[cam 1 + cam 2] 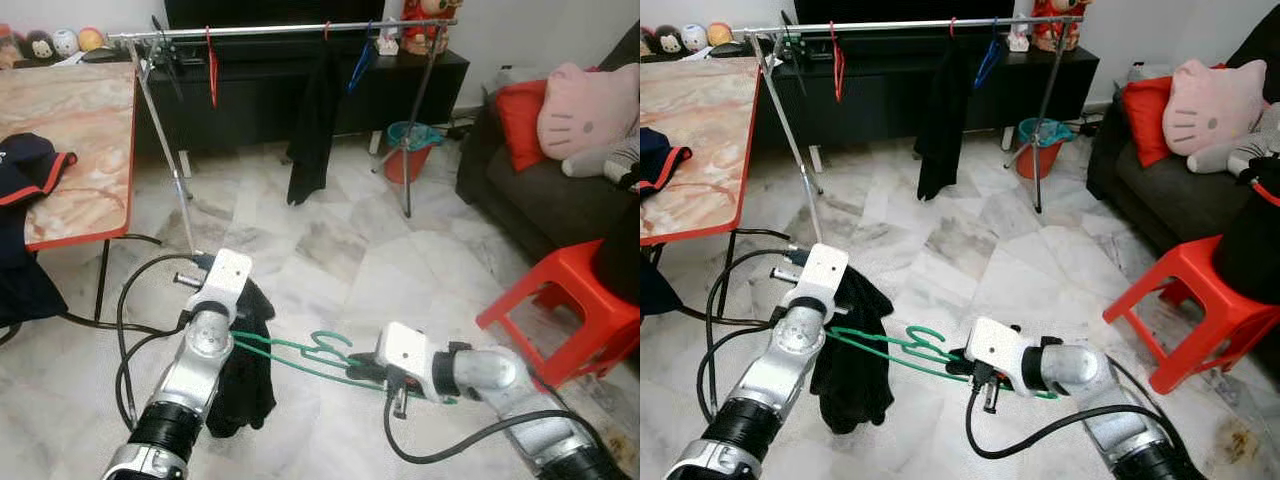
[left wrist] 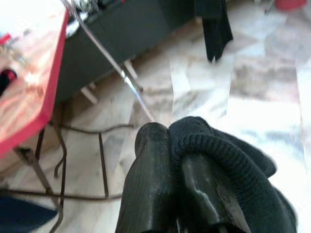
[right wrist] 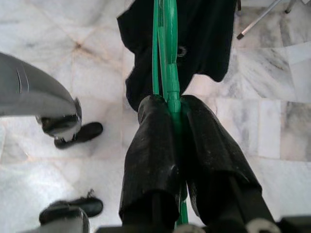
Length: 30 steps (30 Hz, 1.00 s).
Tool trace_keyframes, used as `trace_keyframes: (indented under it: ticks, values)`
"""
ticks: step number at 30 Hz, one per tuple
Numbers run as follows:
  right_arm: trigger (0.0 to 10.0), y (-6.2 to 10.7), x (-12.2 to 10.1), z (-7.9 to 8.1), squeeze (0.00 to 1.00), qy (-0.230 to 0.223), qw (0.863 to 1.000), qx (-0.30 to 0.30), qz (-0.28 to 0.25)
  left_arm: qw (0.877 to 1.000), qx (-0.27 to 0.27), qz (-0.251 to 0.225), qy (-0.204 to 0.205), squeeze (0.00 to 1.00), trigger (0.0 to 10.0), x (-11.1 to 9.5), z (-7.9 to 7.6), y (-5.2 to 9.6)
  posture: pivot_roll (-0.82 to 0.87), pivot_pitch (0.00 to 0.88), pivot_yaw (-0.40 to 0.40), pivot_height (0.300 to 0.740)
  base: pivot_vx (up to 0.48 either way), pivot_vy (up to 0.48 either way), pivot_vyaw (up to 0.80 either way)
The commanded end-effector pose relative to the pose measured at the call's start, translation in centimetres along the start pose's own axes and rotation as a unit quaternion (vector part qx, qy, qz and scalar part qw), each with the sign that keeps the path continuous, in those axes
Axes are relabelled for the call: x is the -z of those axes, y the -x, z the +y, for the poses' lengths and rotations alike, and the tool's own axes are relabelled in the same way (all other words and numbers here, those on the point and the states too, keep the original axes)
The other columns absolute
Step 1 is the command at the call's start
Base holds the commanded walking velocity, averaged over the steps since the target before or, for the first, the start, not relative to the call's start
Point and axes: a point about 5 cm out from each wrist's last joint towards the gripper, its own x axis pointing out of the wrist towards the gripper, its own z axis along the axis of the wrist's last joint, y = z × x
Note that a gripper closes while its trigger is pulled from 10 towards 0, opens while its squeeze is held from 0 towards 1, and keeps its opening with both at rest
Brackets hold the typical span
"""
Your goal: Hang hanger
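A: Head views?
B: The green hanger (image 1: pixel 300 357) spans low between both arms over the marble floor (image 1: pixel 330 250), far from the clothes rail (image 1: pixel 280 30).
A: Left wrist?
B: The left end effector (image 2: pixel 167 141) is pinched on a black garment (image 2: pixel 223 165).
A: Right wrist?
B: The right end effector (image 3: pixel 171 109) is clamped on the hanger.

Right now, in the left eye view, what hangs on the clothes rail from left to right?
Black hanger → red hanger → black garment → blue hanger, all on the clothes rail.
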Motion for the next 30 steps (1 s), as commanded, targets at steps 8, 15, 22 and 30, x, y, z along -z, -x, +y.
trace_keyframes:
  ticks: [8, 15, 22, 30]
  values:
    - [0.0, 1.6, -1.5, -0.7, 0.00, -0.004, 0.999, 0.020, -0.044, 0.998, -0.032, 0.062, 0.007, 0.00, 0.0, 2.6, 3.0, 0.0, 0.06, 0.000, -0.061, 0.740, 0.000, 0.000, 0.00]
    - [0.0, 2.5, -0.6, -1.8, 0.00, -0.022, 0.996, 0.073, -0.036, 0.989, -0.089, 0.109, 0.035, 0.00, 3.0, 5.3, 5.7, 0.6, 0.05, 0.000, -0.061, 0.740, 0.000, 0.000, 0.00]
    - [10.0, 2.3, 2.3, -3.5, 0.00, -0.097, 0.967, 0.232, -0.036, 0.981, -0.117, 0.112, 0.106, 0.00, 10.0, 7.8, 7.5, 2.1, 0.06, 0.000, -0.068, 0.740, 0.000, 0.000, 0.00]
    - [10.0, 1.5, 8.9, -2.9, 0.00, -0.255, 0.830, 0.495, 0.035, 0.980, -0.035, 0.020, 0.195, 0.00, 10.0, 6.5, 5.1, 3.1, 0.07, 0.000, -0.070, 0.740, 0.000, 0.000, 0.00]
